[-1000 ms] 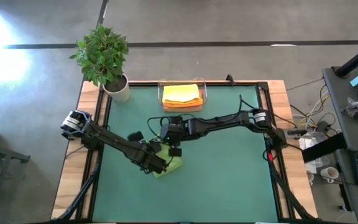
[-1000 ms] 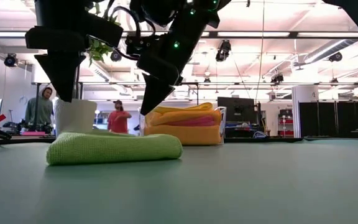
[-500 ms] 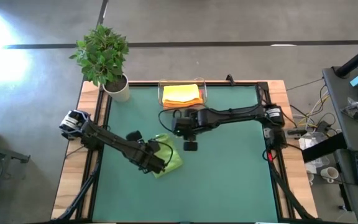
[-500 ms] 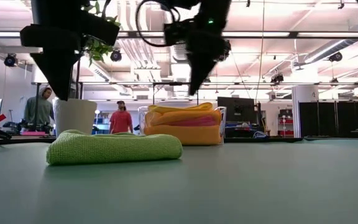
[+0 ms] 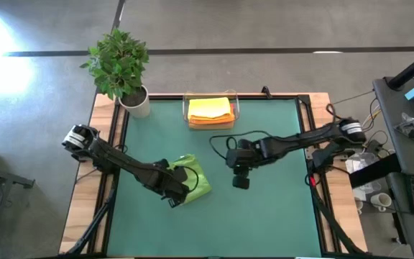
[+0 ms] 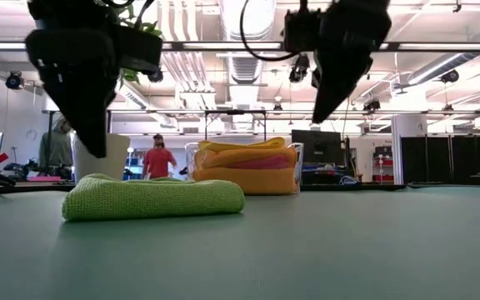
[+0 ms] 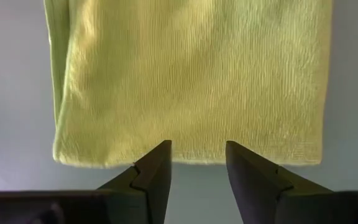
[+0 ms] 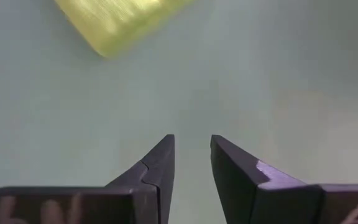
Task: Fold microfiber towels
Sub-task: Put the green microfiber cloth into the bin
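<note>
The folded green towel (image 5: 193, 181) is lying flat on the desk (image 5: 264, 216). The left hand (image 7: 196, 163) is hovering over the towel's edge, parted, holding nothing. The right hand (image 8: 191, 163) is hanging beside the towel, slightly parted, empty.

Right hand (image 5: 240, 175): moved right, off the green towel (image 5: 193, 180). Left hand (image 5: 178, 194): drawn back to its near-left edge.

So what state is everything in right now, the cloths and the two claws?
green towel: folded, flat on the mat
stacked towels: folded, piled in the clear tray
left gripper: open, empty, above the green towel's edge
right gripper: open, empty, over bare mat
</note>
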Motion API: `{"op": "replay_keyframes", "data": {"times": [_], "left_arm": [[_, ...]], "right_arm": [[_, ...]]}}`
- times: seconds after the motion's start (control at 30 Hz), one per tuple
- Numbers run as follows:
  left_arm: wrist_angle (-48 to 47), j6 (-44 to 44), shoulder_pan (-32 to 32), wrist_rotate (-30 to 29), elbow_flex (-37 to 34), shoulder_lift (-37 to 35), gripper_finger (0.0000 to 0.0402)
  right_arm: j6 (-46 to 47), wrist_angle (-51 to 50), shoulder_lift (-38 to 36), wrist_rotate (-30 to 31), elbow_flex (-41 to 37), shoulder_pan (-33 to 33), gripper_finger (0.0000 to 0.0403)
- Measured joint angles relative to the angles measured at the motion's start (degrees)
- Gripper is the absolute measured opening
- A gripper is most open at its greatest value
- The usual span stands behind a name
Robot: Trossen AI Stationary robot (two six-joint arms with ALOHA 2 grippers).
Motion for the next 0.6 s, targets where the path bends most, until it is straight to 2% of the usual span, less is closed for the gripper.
{"op": "replay_keyframes", "data": {"times": [0.23, 0.4, 0.53, 0.6], "left_arm": [[5.55, 9.23, 5.29, -0.49, -7.00, -6.99, 0.0136], [14.04, 15.75, 9.35, 4.50, -14.79, -13.74, 0.0136], [23.66, 17.28, 11.42, 5.57, -21.56, -19.29, 0.0136], [29.11, 17.28, 12.29, 5.56, -24.88, -21.33, 0.0136]], "right_arm": [[9.60, 20.99, -3.06, -2.54, -7.51, 1.89, 0.0095], [17.08, 39.88, -1.94, -4.91, -11.73, 1.90, 0.0095], [21.90, 46.56, -0.22, -5.54, -12.93, 1.88, 0.0095], [23.91, 46.40, 1.03, -5.53, -13.10, 1.90, 0.0095]]}}
